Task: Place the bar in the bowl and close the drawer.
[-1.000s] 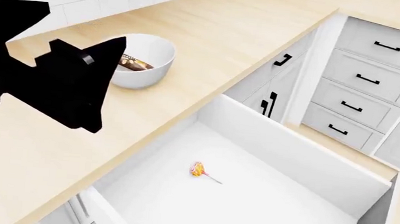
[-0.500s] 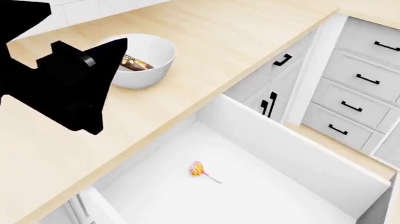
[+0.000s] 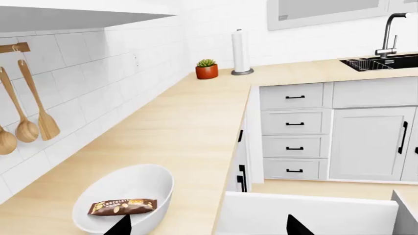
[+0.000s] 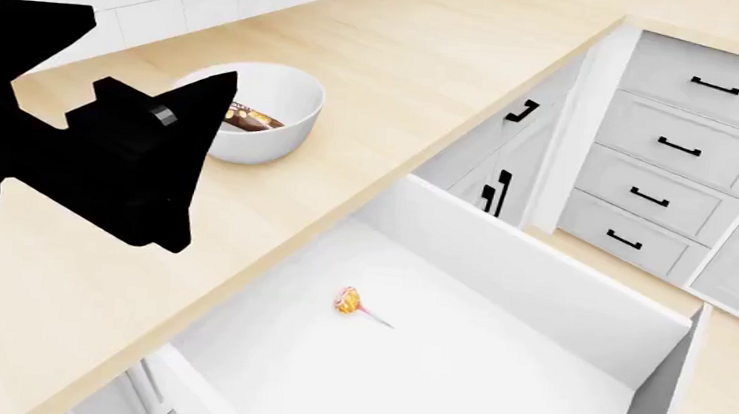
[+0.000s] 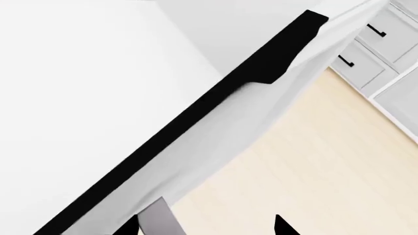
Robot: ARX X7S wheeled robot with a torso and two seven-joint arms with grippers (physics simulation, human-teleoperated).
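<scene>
Bar point(image 3: 123, 207) lies flat in bowl point(image 3: 140, 183), long axis crosswise.

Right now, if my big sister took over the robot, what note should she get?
Left gripper: open, holding nothing, hovering near the bowl.
Right gripper: open, right at the drawer front, by its black handle.
The bar already lies in the bowl on the counter. That part is done.
The drawer is still open, with a lollipop lying inside.
Left to do: push the drawer shut with the right arm.
</scene>
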